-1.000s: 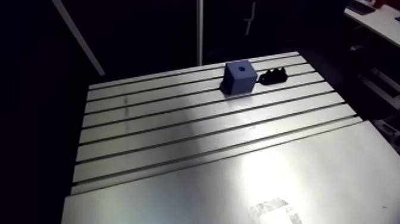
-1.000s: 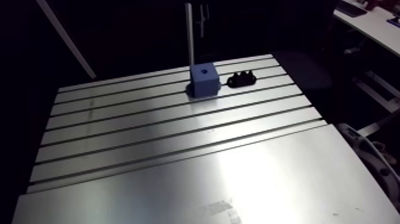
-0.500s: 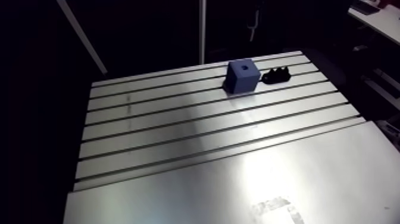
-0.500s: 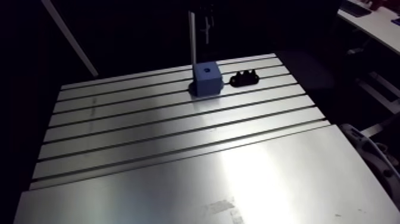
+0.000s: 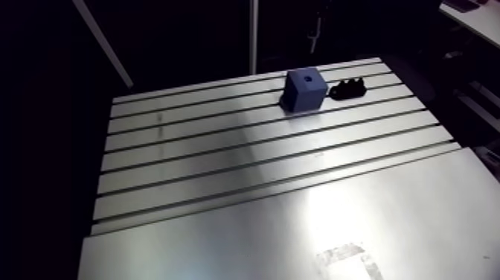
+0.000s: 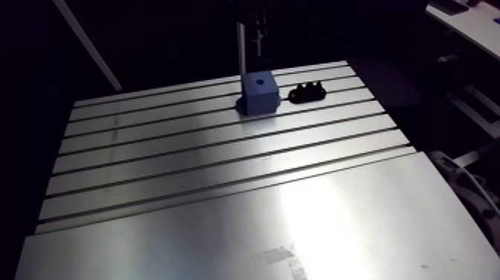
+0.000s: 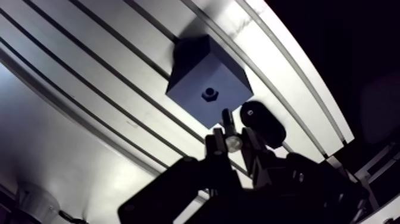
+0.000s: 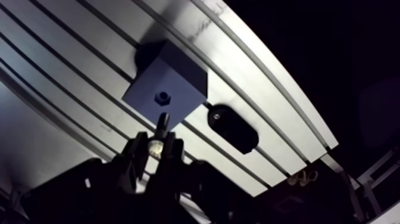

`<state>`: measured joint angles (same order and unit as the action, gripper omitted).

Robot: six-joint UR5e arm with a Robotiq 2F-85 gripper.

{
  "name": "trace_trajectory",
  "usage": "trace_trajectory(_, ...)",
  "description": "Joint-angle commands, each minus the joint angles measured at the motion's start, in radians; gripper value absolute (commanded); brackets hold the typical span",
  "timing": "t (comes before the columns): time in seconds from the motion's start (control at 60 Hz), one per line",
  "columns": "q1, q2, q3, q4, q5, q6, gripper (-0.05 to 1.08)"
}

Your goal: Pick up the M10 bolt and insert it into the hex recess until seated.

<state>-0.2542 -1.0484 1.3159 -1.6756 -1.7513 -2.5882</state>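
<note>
Wrist view shows the jaws closed on the bolt (image 7: 228, 124). A bright round end is pinched between them and the dark length sticks out ahead, so its long axis runs straight on from the jaws toward the worktop (image 5: 245, 216). Which end is the head I cannot tell. The bolt's free tip shows against the edge of the blue block (image 7: 199, 74) nearest the jaws. The recess (image 7: 209, 93), dark in the middle of the block's top face, lies a little further ahead, near the tip but apart from it. How high the tip hangs above the block I cannot tell. Beside the block, close to the jaws, lies a black holder (image 7: 263, 125). In the arm view the block stands at the far side of the worktop, right of the middle, with the holder just to its right; the jaws are too dim there to read. Picking up looks done and the insertion not yet begun. The coming move turns on that small offset. The bolt's axis probably has to be carried on over the recess and squared to the top face before any descent, or the tip may land on the face beside the hole.
</note>
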Motion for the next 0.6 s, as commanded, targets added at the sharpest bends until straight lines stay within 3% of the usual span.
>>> trace_trajectory(0.017, -0.001, 0.003, 0.025, -0.016, 0.003, 0.001, 1.02)
trace_trajectory(0.6, -0.007, 0.005, 0.060, -0.057, 0.005, -0.011, 1.03)
